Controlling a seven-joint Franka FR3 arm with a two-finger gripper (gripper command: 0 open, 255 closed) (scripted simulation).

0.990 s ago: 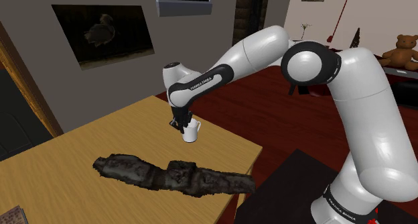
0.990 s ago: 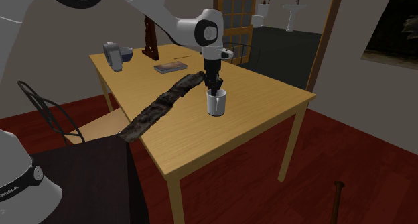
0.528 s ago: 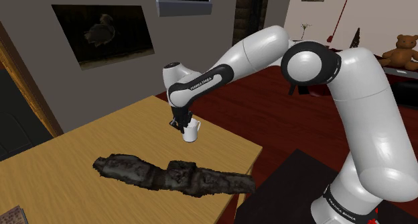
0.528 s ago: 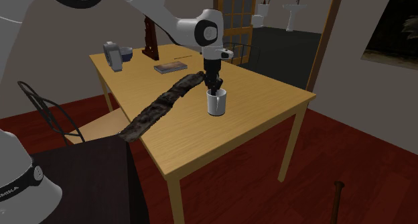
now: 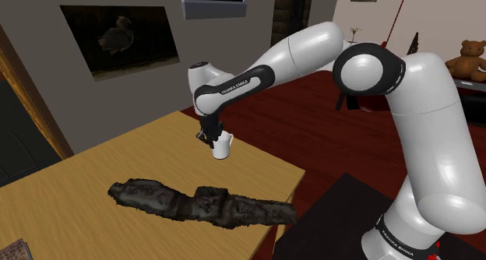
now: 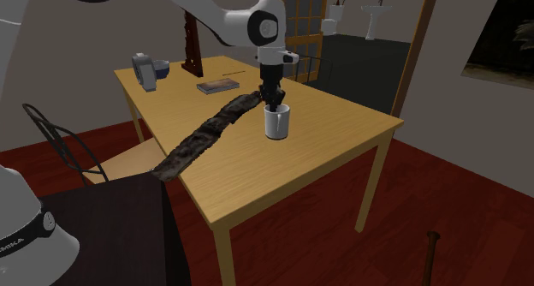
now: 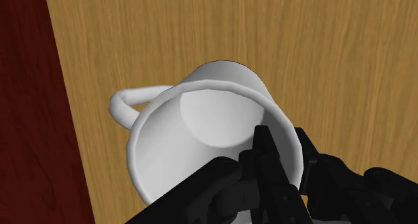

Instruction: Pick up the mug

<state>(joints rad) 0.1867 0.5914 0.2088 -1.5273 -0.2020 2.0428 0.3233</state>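
The mug (image 7: 201, 129) is white, plain and open-topped, upright near the desk (image 5: 257, 173) edge that borders the red floor, roughly midway along that edge. Its handle (image 7: 127, 105) points toward that edge. In the shoulder view its base seems to sit at, or just clear of, the desk top; I cannot tell which.

It looks stiff and smooth-walled, probably light when empty, and likely to chip or break if dropped. The glazed-looking wall may be slippery, so a thin pinch on the rim could let the mug swing or slide out. The wall opposite the handle is a fair place to take hold, as it keeps the loop free.

The end effector (image 7: 287, 155) comes straight down on the mug (image 6: 275, 123) and is closed narrow on its wall, one finger inside the cup and one outside, on the side away from the handle.

Farther off, a long dark rough strip (image 5: 202, 202) lies across the desk, well apart from the mug (image 5: 223, 148).
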